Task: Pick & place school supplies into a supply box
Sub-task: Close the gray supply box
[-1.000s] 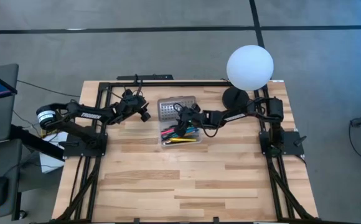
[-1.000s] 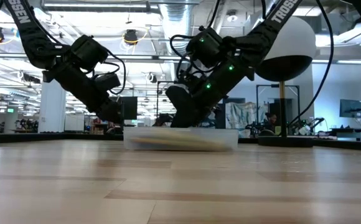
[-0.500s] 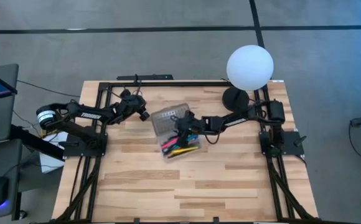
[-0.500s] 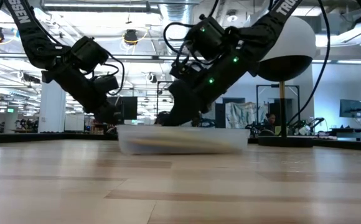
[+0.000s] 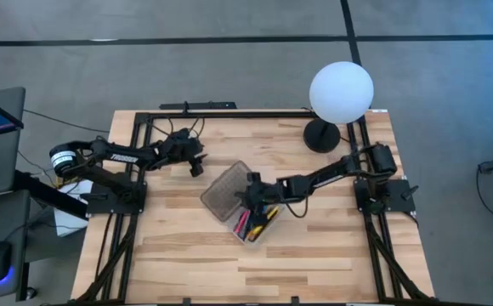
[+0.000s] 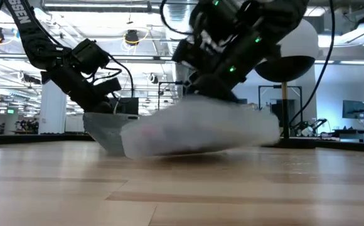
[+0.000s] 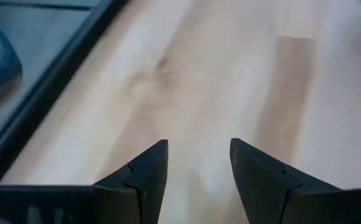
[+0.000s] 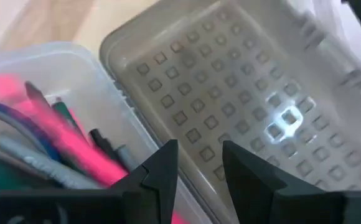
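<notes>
The supply box (image 5: 240, 201) lies near the middle of the wooden counter (image 5: 314, 255), turned on the diagonal. Its grey dotted lid (image 5: 223, 189) is swung open toward ten o'clock, and the clear tray with the school supplies (image 5: 253, 223) points toward five o'clock. In the right wrist view the pens and markers (image 8: 50, 137) lie packed in the tray, pink, blue, green and black among them, beside the hinged lid (image 8: 243, 106).

The right pincer (image 5: 252, 194) sits over the box at the seam between lid and tray. Its fingers (image 8: 162, 168) stand a little apart, with the tray's near wall and the hinge edge running between them. It seems to grip that edge, though contact is hard to confirm from here. In the low view the box (image 6: 194, 129) is a blur, tilted with one end raised off the counter under the right arm.

The left pincer (image 5: 194, 161) hovers near the counter's back left part, at about ten o'clock from the box and clear of it. Its fingers (image 7: 146, 171) are spread with only bare wood between them, holding nothing.

A white globe lamp (image 5: 341, 92) stands at the counter's back right corner.
</notes>
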